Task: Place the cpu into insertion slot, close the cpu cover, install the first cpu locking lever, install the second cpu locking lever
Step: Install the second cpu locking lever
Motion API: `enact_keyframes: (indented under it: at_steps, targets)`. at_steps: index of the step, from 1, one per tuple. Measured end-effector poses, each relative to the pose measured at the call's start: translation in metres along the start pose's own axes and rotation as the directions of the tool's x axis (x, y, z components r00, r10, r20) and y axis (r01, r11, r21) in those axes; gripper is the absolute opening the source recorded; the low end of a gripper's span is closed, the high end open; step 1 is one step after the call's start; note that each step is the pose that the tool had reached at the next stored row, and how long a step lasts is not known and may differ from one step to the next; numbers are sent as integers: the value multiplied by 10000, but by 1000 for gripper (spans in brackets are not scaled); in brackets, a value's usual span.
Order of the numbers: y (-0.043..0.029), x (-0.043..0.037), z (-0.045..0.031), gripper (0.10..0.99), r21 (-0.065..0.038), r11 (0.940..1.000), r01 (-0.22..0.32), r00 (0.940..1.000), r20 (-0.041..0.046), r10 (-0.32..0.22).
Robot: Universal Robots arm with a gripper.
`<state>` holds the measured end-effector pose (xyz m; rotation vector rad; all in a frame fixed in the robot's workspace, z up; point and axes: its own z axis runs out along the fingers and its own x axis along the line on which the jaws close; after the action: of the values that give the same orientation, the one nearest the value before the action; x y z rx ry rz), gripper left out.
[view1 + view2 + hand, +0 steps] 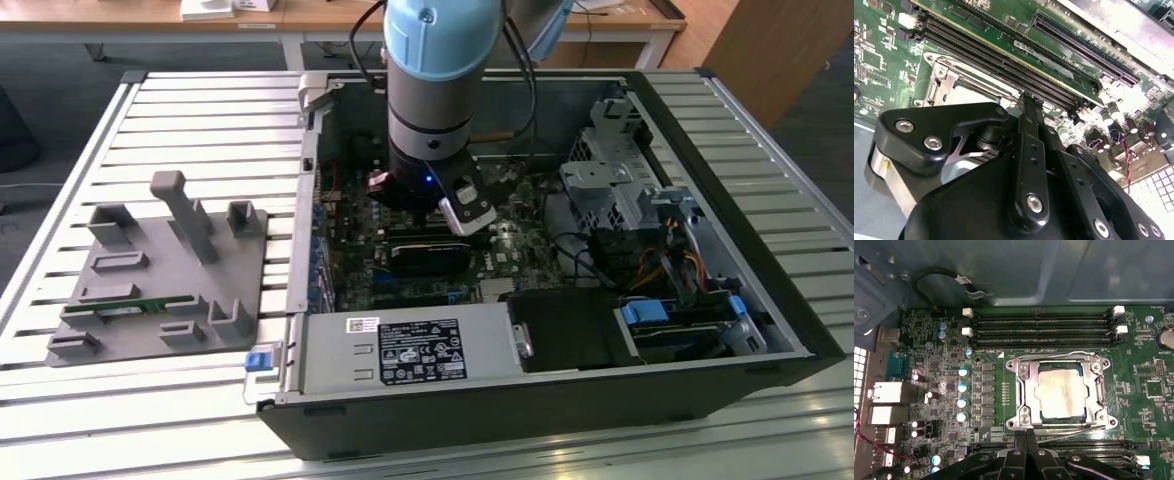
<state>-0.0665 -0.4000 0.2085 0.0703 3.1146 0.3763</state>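
In the first wrist view the cpu [1061, 395], a pale silver square, lies in the insertion slot [1016, 422]. The silver cpu cover [1024, 390] lies flat around it as a frame. A thin metal lever rod [1074, 432] runs along the slot's side nearest my fingers. My gripper [1027, 436] is shut, its black fingertips pressed together just off that side, with nothing visible between them. In the second wrist view the gripper [1028, 100] stands right beside the slot's frame [941, 80]. In the exterior view my arm [427, 100] reaches down into the computer case and hides the slot.
Black memory slots [1041, 325] run along the slot's far side, and capacitors [962, 390] stand in a row beside it. The exterior view shows a long black module [427, 255], the power supply [407, 350], a drive cage [627, 190] and a grey fixture plate [160, 270] outside the case.
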Motion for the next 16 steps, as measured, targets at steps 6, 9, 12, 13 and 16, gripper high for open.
enact_keyframes:
  at_steps: [6,9,12,13,16]
  targets:
    - [-33,17,18,106,-22,10000,1,10000,-2,-1]
    - [-49,20,31,106,-40,10000,-2,10000,-3,2]
    - [-61,21,43,106,-155,9999,0,10000,-10,0]
    - [-65,21,50,106,-200,9998,-2,10000,-11,1]
    - [-77,21,77,106,-265,9996,-3,10000,-12,3]
